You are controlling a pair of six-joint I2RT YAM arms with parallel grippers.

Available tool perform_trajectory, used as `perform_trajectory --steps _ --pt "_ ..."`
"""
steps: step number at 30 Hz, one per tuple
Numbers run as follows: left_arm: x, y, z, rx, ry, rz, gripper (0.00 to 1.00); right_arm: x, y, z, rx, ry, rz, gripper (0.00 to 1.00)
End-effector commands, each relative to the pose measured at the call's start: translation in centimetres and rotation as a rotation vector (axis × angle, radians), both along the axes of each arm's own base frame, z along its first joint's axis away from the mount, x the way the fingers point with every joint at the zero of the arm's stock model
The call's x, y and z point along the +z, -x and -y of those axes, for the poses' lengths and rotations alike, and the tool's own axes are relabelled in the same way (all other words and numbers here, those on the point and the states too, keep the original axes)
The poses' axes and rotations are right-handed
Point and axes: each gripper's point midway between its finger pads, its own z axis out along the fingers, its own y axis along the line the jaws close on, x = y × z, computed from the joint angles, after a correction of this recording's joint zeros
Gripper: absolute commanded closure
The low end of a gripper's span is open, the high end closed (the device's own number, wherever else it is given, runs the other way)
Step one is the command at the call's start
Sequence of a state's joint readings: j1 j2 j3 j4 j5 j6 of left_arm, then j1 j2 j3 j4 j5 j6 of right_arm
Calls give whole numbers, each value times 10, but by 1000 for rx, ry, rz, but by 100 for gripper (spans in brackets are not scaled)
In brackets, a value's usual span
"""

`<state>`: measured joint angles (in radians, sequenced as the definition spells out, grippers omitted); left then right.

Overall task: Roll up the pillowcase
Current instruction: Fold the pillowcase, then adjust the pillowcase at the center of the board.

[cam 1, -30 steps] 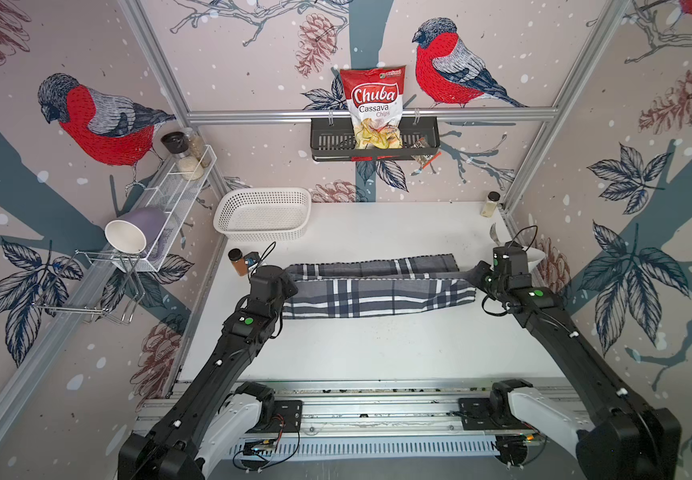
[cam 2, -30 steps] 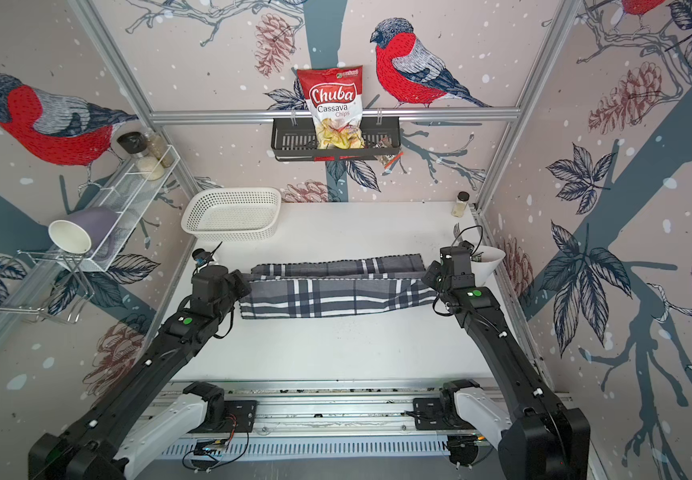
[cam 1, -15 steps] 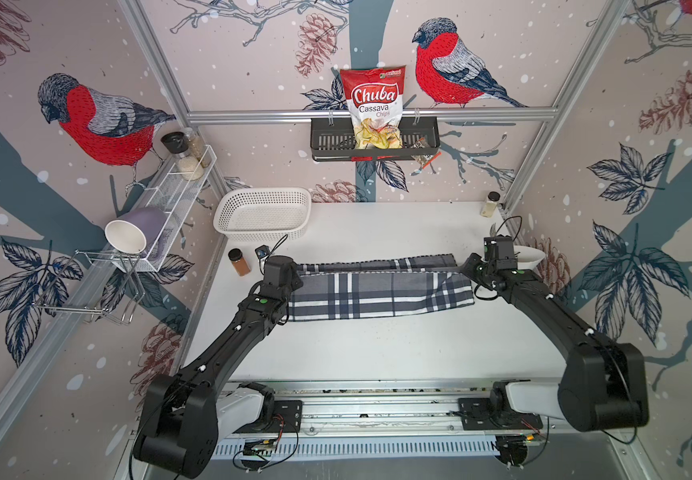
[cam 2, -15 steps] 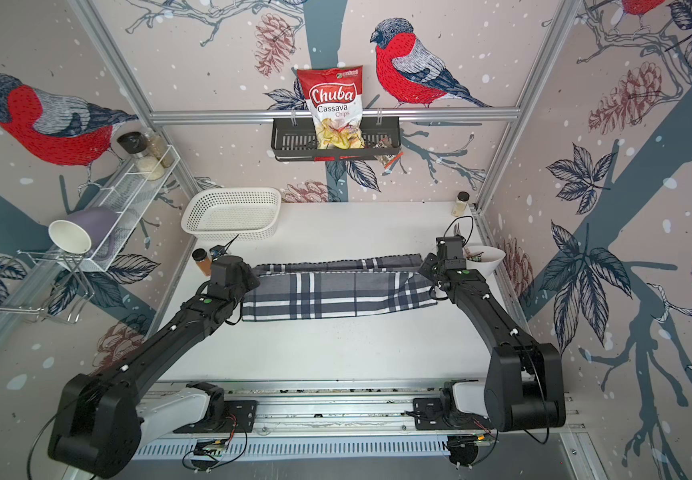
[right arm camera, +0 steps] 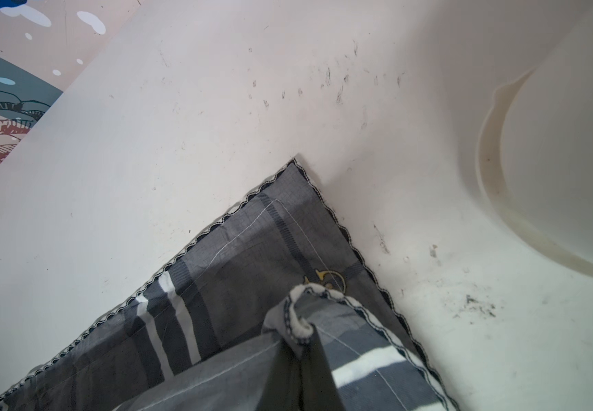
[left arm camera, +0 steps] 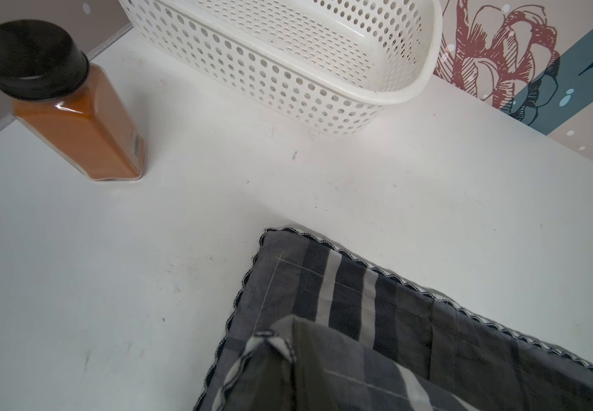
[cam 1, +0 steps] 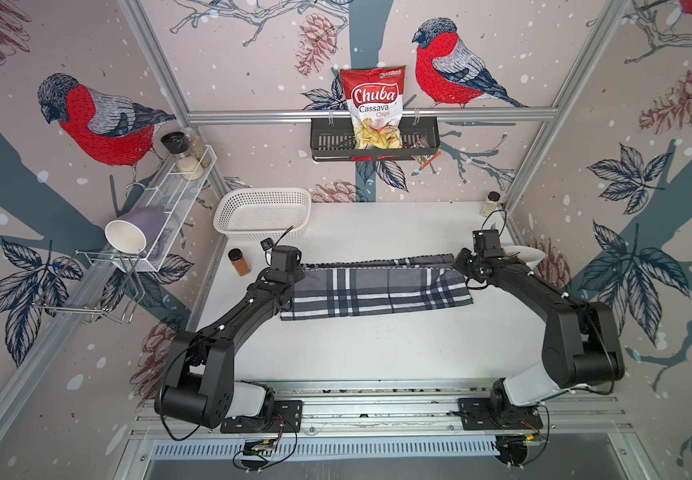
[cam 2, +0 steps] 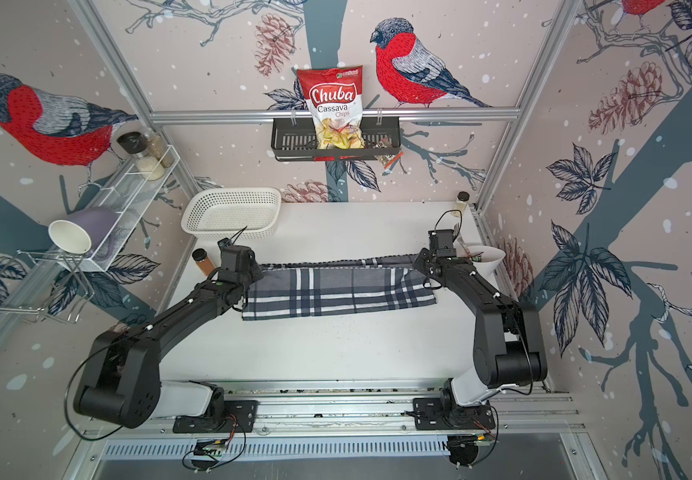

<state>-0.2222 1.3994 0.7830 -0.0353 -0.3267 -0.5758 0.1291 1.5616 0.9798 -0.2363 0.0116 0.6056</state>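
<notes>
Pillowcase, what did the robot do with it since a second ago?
The left end effector and right end effector, still shut on the pillowcase corners, carried its folded layer toward the back wall, leaving a narrower strip uncovered. The basket and spice jar stayed put.

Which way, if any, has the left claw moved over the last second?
Yes. The left claw moved toward the white basket at the back.
</notes>
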Motion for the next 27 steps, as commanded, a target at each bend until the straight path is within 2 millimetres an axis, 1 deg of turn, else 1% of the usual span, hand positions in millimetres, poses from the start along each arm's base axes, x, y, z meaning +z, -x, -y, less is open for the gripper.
perform_trajectory --steps 1,2,3,5,6,7,8,9,10,12,13,15,16,17,18,19,20,21,22,23,25,27 --pt "6 -11 -9 37 -34 29 100 7 -15 6 -34 22 42 100" --pt "6 -14 -9 39 -37 28 100 6 -18 6 -34 22 39 99" --pt "7 -17 -9 42 -41 28 96 7 -21 6 -33 22 41 93" --pt "11 -22 -10 51 -49 35 75 11 -30 5 -41 18 49 81" --pt "14 -26 -10 53 -53 42 57 13 -34 6 -47 17 54 66" --pt "17 -29 -10 53 -59 51 34 16 -39 6 -51 20 57 46" --pt "22 -33 -11 57 -67 59 16 17 -43 7 -55 23 53 33" --pt "25 -35 -13 68 -77 60 8 21 -48 7 -55 23 57 28" --pt "29 -37 -15 81 -86 58 5 23 -51 7 -52 24 53 25" --pt "34 -35 -16 91 -87 53 5 32 -53 7 -53 27 52 21" --pt "35 -31 -17 101 -80 50 5 39 -50 6 -45 30 57 21" --pt "33 -18 -15 101 -62 46 10 51 -39 -1 -21 38 83 21" --pt "30 -10 -10 82 -51 46 14 55 -28 -6 -6 50 97 22" --pt "25 -4 -4 54 -43 40 24 56 -17 -11 7 67 105 25" --pt "18 3 5 16 -30 27 38 55 -4 -19 27 86 114 34" --pt "9 9 13 -16 -19 1 59 52 11 -28 49 100 118 55" --pt "-1 15 19 -43 -15 -32 78 47 25 -35 57 107 120 73" --pt "-10 19 22 -61 -20 -58 89 40 38 -41 63 104 122 86" --pt "-20 23 24 -79 -28 -85 99 34 50 -52 86 87 135 95" --pt "-30 25 28 -98 -26 -110 100 25 62 -58 98 72 130 100" --pt "-45 27 31 -116 -24 -164 100 10 77 -66 103 51 119 100" --pt "-58 29 37 -140 -4 -199 100 -7 86 -68 108 50 93 100"
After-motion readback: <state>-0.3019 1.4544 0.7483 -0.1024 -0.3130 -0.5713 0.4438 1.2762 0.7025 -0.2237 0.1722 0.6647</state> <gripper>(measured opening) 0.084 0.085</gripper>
